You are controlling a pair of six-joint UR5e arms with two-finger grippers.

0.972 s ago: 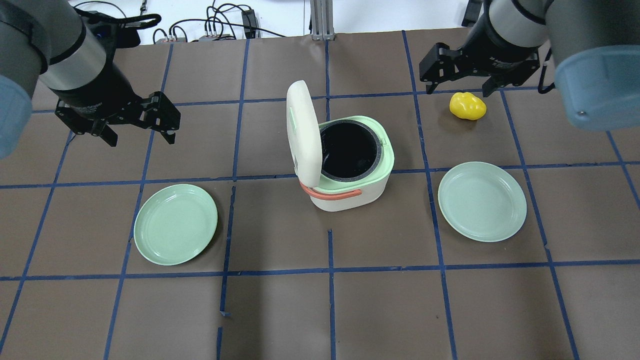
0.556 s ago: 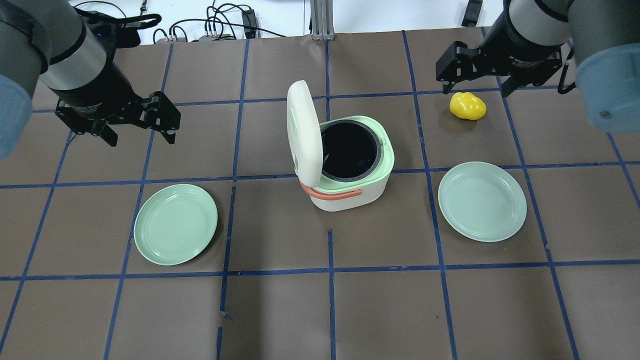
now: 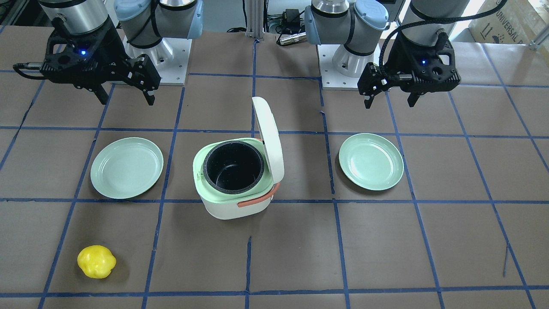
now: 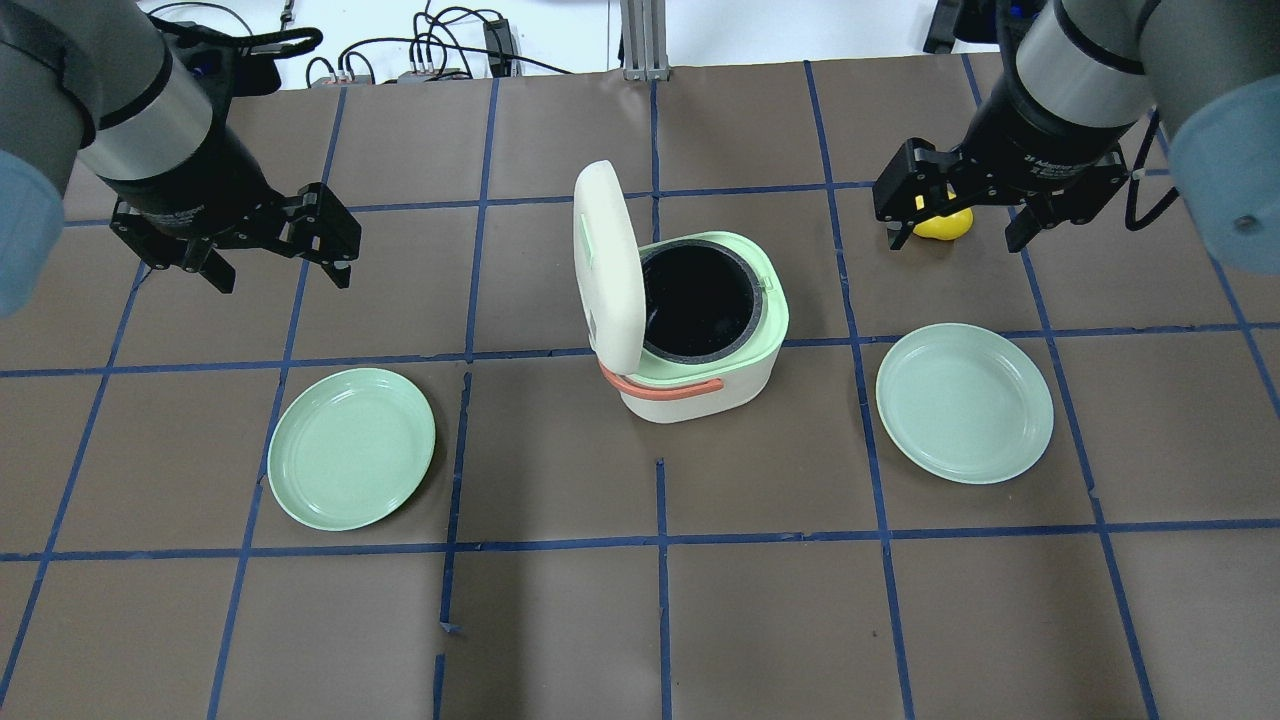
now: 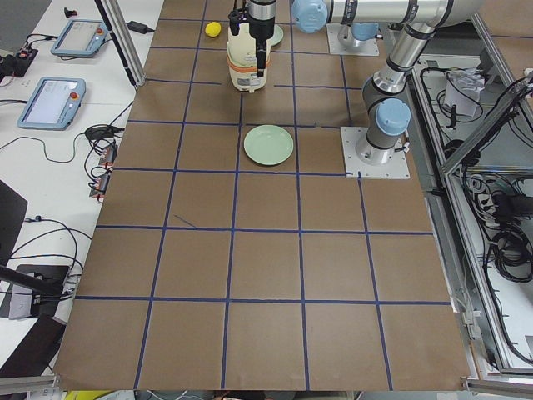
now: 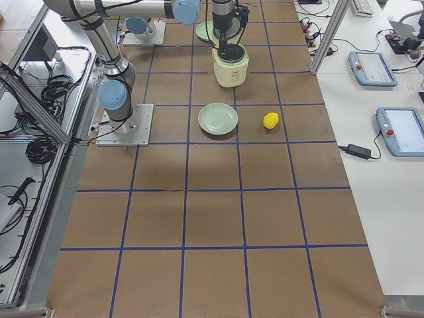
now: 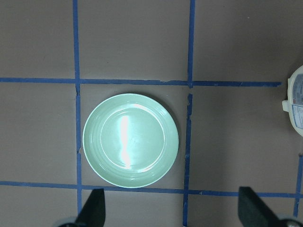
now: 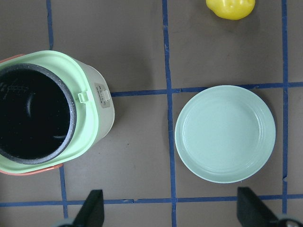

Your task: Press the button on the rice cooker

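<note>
The rice cooker [image 4: 740, 385] stands mid-table, white with a pale green rim, an orange handle and a black inner pot. Its lid [image 4: 605, 265] stands open on the left side. I cannot make out a button for sure; the right wrist view shows a small tab [image 8: 84, 97] on the rim and a panel with a white button-like piece on the side. My left gripper [image 4: 280, 270] is open and empty, held high and well to the cooker's left. My right gripper [image 4: 952, 238] is open and empty, held high to the cooker's far right. In the front view both grippers, left [image 3: 390, 103] and right [image 3: 127, 101], hang near the robot bases.
A green plate [image 4: 350, 448] lies left of the cooker and another [image 4: 965, 403] right of it. A yellow pepper-like object [image 4: 945, 228] lies behind the right plate, partly hidden by the right gripper; it shows whole in the front view [image 3: 96, 262].
My right gripper has moved rightward and toward the robot in the overhead view and now overlaps the yellow object. The left arm, cooker and plates have not moved.
</note>
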